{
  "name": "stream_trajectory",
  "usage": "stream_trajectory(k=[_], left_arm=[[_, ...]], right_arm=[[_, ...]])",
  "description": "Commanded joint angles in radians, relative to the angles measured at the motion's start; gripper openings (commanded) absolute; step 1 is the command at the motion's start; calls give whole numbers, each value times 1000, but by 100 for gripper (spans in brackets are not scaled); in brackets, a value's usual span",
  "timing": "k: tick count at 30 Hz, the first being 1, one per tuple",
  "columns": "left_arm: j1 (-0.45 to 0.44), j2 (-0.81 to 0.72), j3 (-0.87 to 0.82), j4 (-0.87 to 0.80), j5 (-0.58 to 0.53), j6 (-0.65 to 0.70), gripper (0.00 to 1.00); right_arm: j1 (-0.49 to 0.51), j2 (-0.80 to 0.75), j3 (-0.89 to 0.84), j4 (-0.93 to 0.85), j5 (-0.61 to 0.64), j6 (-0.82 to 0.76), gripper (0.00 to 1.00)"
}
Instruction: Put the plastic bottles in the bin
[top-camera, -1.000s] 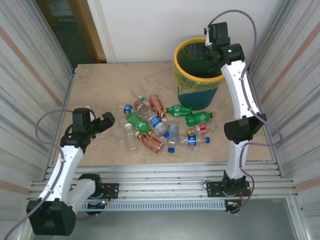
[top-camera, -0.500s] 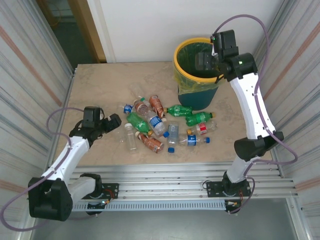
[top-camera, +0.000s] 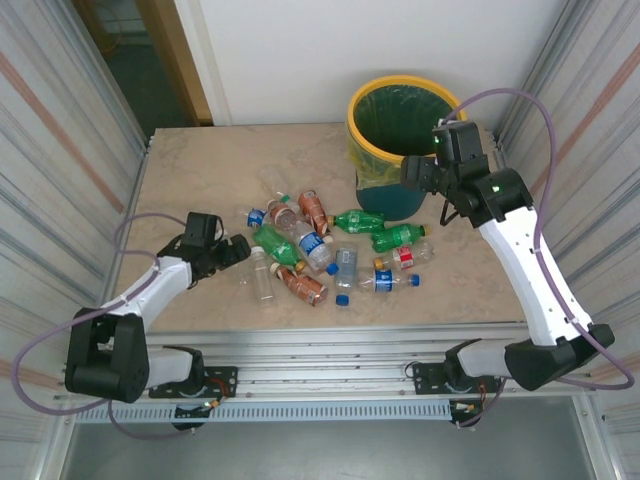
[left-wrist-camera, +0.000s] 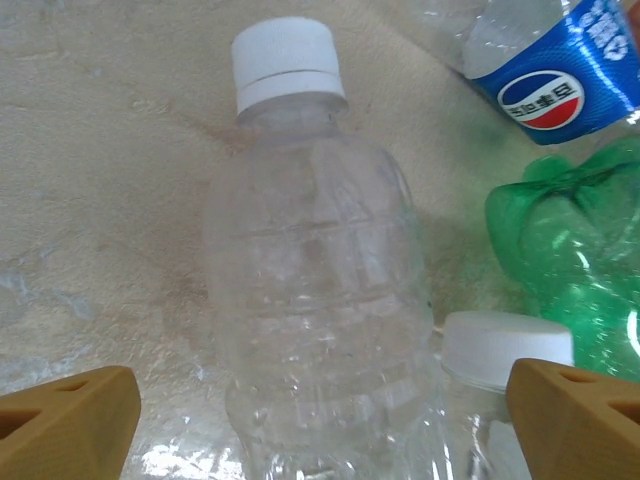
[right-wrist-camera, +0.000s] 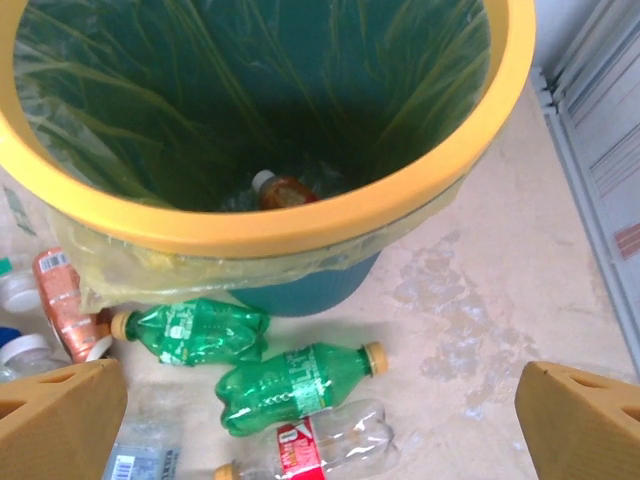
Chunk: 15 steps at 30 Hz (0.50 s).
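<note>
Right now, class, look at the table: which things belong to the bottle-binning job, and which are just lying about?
Part of the job: bin, pile of plastic bottles, clear white-capped bottle, brown bottle already inside the bin.
Just there: wooden door frame, corrugated metal walls, aluminium rails.

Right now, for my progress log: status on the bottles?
Left gripper open, straddling clear bottle. Right gripper open, empty, by bin. Brown bottle in bin; pile on table. Nothing blocking.

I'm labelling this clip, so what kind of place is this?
Probably a lab test cell, not a home: arms bolted to a metal rail, corrugated metal walls, and bottles piled beside a bin.
</note>
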<state>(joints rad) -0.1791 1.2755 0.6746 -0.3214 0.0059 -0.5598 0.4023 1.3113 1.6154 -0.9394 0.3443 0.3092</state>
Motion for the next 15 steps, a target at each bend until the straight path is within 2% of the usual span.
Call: stream_trajectory(k=[1, 7, 13, 15], left_arm=[[-5, 23, -7, 25, -28, 13, 91], [-4, 59, -23, 29, -53, 23, 84], [-3, 103, -10, 48, -48, 17, 79], [-3, 119, -5, 49, -47, 16, 74]], right_arm=[[23, -24, -59, 48, 19, 63, 98], [57, -47, -152, 95, 29, 98, 98], [108, -55, -175, 100, 67, 118, 98], [123, -59, -178, 106, 77, 120, 98]])
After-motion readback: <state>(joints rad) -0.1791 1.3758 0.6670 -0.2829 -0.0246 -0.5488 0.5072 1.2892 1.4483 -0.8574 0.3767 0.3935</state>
